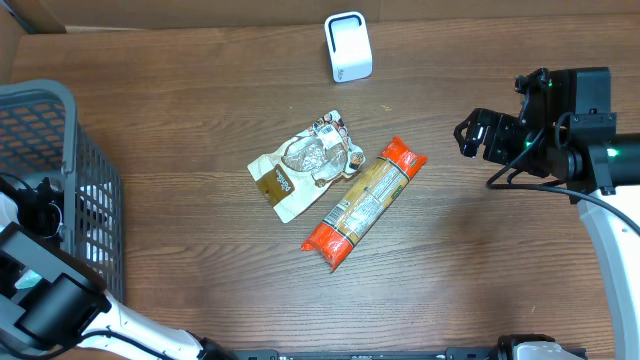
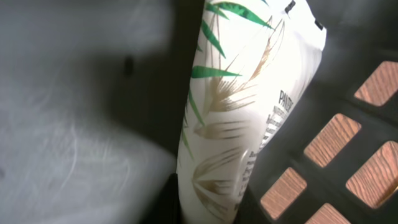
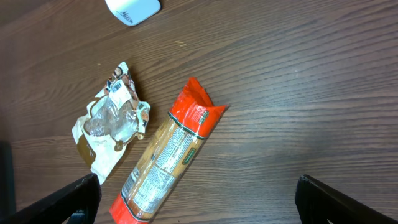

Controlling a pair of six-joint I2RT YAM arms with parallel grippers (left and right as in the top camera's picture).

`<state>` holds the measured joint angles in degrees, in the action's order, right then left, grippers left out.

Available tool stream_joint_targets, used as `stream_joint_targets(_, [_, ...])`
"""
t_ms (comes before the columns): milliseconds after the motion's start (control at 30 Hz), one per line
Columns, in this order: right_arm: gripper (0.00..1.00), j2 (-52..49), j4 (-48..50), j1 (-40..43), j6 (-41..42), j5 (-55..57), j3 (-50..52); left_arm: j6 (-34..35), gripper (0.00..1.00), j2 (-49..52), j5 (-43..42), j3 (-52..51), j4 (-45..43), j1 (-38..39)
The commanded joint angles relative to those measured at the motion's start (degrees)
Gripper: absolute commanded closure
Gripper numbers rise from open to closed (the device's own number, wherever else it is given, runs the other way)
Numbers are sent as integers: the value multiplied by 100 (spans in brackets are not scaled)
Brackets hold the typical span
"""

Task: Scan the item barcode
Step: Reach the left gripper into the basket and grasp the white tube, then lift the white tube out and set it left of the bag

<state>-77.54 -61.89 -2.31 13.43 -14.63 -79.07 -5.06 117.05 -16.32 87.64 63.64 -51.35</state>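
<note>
White plastic pouch with green leaf print (image 2: 249, 93) was down in the grey plastic basket (image 1: 100, 180), left tool (image 2: 208, 211) clenched on it. Right tool (image 1: 476, 135) hung wide open over the wooden tabletop (image 1: 200, 300), well apart from the orange-ended pasta packet (image 1: 364, 203) and the small white scanner box (image 1: 348, 46).

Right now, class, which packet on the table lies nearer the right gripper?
The long packet with orange ends; it lies between the right gripper and the crumpled tan packet, which sits farther off.
</note>
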Motion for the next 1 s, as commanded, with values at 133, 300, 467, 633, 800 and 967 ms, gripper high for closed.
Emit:
stream_joint_targets(133, [0, 15, 24, -26, -20, -2, -166, 542, 96, 387, 798, 1641, 1388, -2])
stream_joint_targets(300, [0, 15, 24, -26, -20, -2, -166, 505, 96, 203, 776, 3659, 2634, 44])
stream_joint_targets(467, [0, 15, 24, -26, -20, -2, -166, 297, 96, -382, 175, 5346, 3241, 175])
stream_joint_targets(633, [0, 15, 24, -26, -20, -2, -166, -39, 96, -1311, -826, 5952, 3316, 647])
stream_joint_targets(800, [0, 15, 24, -26, -20, -2, -166, -140, 96, -2293, -909, 5947, 3316, 2009])
stream_joint_targets(967, [0, 15, 24, -26, -20, -2, -166, 92, 96, -2496, -479, 5737, 3316, 3410])
